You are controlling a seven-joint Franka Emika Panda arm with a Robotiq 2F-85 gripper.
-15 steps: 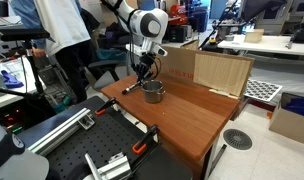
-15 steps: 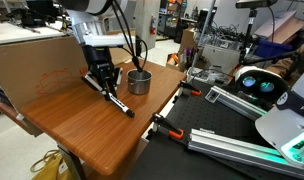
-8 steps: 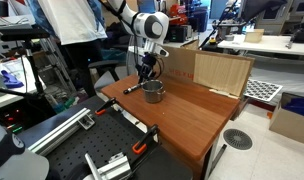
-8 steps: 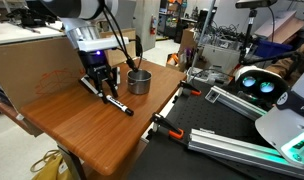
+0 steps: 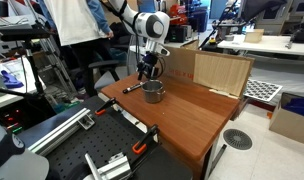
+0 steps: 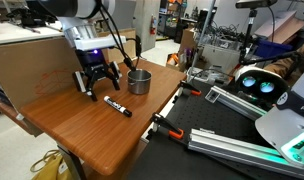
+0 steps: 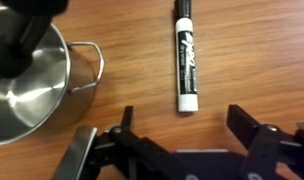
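Note:
A black and white marker [image 7: 185, 55] lies flat on the wooden table [image 7: 252, 50], free of the gripper. My gripper [image 7: 181, 116] hangs just above one end of it, open, with nothing between its fingers. A small steel pot [image 7: 27, 75] with a loop handle stands right beside the marker. In an exterior view the gripper [image 6: 99, 82] hovers over the table with the marker [image 6: 116, 104] in front of it and the pot [image 6: 139, 81] to one side. In an exterior view the gripper [image 5: 145, 70] sits beside the pot [image 5: 153, 91].
A cardboard box [image 5: 217, 70] stands along the back of the table [image 5: 192, 115]. A person [image 5: 67, 35] stands close behind the arm. Clamps and metal rails [image 6: 207, 135] sit off the table's edge.
The gripper has opened and let go of the marker, which now lies flat on the table. The gripper has moved a little sideways.

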